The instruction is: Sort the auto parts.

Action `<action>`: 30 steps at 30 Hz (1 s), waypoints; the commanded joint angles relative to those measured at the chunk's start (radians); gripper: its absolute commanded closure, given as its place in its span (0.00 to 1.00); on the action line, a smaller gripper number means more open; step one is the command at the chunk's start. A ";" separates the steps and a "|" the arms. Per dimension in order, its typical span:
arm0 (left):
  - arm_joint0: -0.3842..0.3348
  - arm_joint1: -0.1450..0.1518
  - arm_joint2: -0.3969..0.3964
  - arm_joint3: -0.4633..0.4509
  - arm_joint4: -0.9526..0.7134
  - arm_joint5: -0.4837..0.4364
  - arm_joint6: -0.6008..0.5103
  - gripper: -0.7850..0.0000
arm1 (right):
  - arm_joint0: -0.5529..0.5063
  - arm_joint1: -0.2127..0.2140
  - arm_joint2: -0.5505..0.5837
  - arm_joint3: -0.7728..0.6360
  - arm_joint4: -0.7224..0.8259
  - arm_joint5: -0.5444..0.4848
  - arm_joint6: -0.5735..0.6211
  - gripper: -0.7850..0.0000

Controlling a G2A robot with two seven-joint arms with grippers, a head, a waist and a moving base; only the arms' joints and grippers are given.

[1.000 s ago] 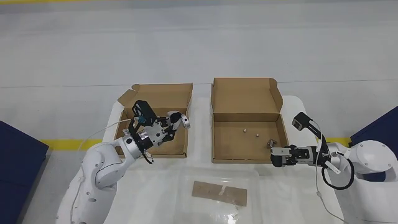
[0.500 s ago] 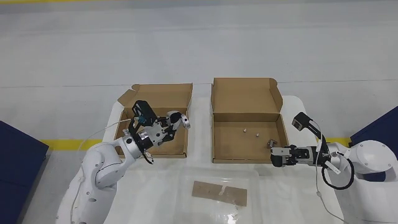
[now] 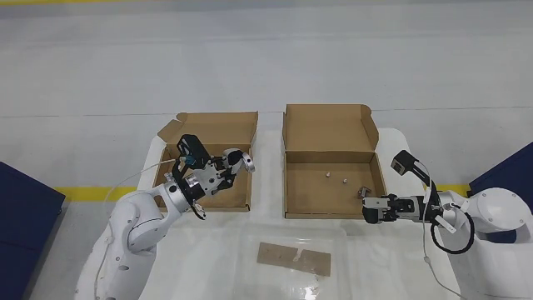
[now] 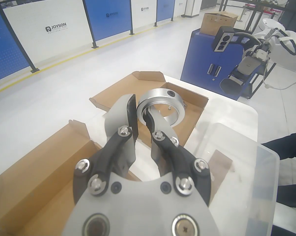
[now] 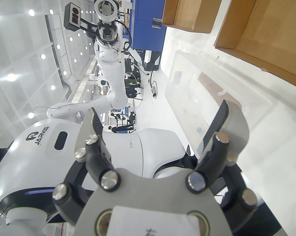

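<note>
Over the left cardboard box's [image 3: 212,125] edge, left gripper [image 4: 141,114] jaws pinch a shaft collar [image 4: 159,93]; centre, lower, then release. Right gripper [image 5: 159,109] jaws wide.

The small parts [image 3: 364,190] lying in the right box [image 3: 329,196] are too small in the top view to tell what they are. There the left arm covers much of the floor of the left box [image 3: 218,127]. In the left wrist view one finger [image 4: 149,121] of the left pincer [image 4: 138,112] passes through the metal ring [image 4: 160,94] and hides part of its rim, and the clear bin [image 4: 238,133] is cut off at the picture's edge
</note>
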 commanded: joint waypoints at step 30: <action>-0.143 0.026 0.063 0.126 0.172 0.067 -0.581 1.00 | 0.000 0.000 0.000 0.000 0.000 0.000 0.000 0.00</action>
